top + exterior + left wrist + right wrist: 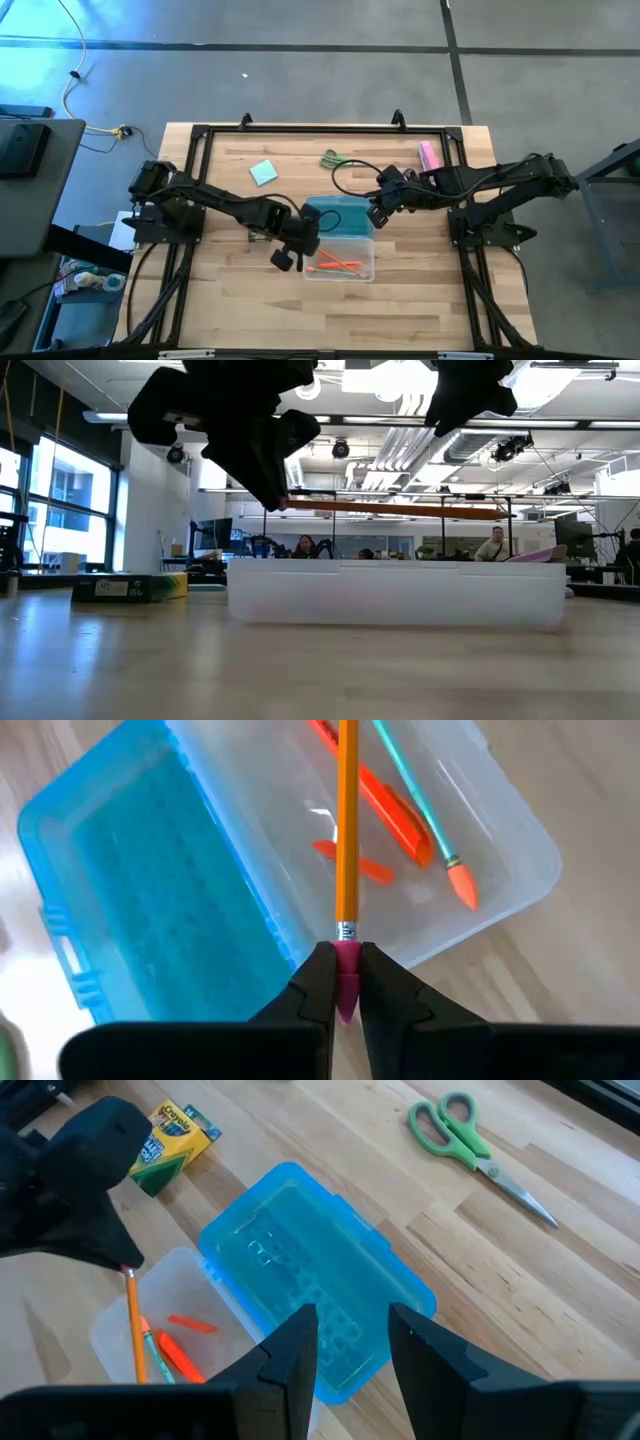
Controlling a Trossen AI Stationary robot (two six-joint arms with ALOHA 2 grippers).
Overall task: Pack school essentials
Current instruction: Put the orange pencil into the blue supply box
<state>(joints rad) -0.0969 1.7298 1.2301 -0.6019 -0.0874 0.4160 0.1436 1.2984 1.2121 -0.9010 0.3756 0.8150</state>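
Pinching the orange pencil (347, 830) by its pink eraser end, the left gripper (345, 982) hangs over the clear case (500, 870); light, stiff and slick, it could swivel. Farther off, the right gripper (352, 1342) hovers with jaws spread above the teal lid (310, 1280).

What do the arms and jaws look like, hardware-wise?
Both arms are matte black, jointed links with black cables looping alongside. The left gripper and the right gripper each end in two dark, wedge-shaped jaws that taper to narrow tips. No markings visible.
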